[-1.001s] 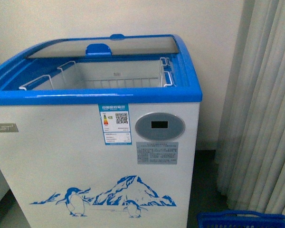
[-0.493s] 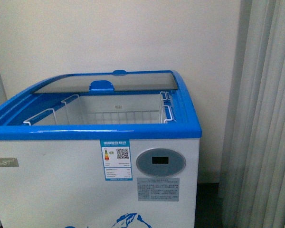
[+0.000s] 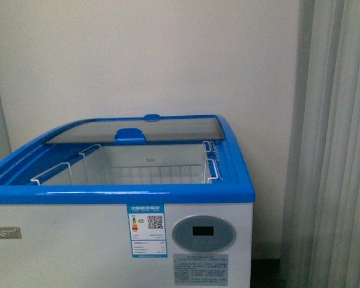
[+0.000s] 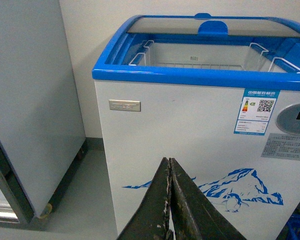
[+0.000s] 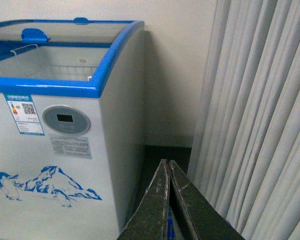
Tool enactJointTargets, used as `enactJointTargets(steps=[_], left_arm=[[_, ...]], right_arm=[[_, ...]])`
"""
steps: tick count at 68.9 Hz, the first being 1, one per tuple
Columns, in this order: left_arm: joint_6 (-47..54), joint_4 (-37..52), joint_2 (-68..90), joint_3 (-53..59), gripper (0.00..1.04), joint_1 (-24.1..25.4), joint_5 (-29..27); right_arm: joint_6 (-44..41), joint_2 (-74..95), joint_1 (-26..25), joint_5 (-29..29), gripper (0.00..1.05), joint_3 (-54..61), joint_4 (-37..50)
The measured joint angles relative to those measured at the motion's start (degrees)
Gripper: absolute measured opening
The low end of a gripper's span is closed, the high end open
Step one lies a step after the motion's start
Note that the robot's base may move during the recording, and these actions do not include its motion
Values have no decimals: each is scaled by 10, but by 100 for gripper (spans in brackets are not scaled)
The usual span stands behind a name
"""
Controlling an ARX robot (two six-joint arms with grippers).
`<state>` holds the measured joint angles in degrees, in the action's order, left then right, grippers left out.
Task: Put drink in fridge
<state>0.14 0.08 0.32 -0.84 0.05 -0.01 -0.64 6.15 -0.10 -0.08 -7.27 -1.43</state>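
The fridge (image 3: 66,240) is a white chest cooler with a blue rim and an oval grey display (image 3: 203,233). Its curved glass lid (image 3: 138,129) is slid to the back, so the white wire baskets (image 3: 138,171) inside show. It also shows in the left wrist view (image 4: 180,130) and the right wrist view (image 5: 65,130). My left gripper (image 4: 169,162) is shut and empty, low in front of the penguin graphic (image 4: 230,187). My right gripper (image 5: 167,164) is shut and empty, low by the fridge's right side. The drink is out of view.
A plain grey-white cabinet on casters (image 4: 30,100) stands left of the fridge. Pale curtains (image 3: 336,150) hang to its right, with a dark floor gap (image 5: 160,155) between. A wall (image 3: 138,54) is behind. A bit of blue shows at the left wrist picture's lower right corner (image 4: 297,227).
The front view has risen: the fridge sits lower in the picture, the penguin graphic and the blue basket on the floor have dropped out of view, and more wall shows.
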Motion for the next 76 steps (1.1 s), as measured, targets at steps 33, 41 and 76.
enactJointTargets(steps=[33, 41, 76], left_arm=[[0, 0, 0, 0, 3, 0, 0], [0, 0, 0, 0, 3, 0, 0], [0, 0, 0, 0, 51, 0, 0]], right_arm=[[0, -32, 0, 0, 3, 43, 10], [0, -43, 0, 0, 3, 52, 12], [0, -58, 0, 0, 55, 63, 13]])
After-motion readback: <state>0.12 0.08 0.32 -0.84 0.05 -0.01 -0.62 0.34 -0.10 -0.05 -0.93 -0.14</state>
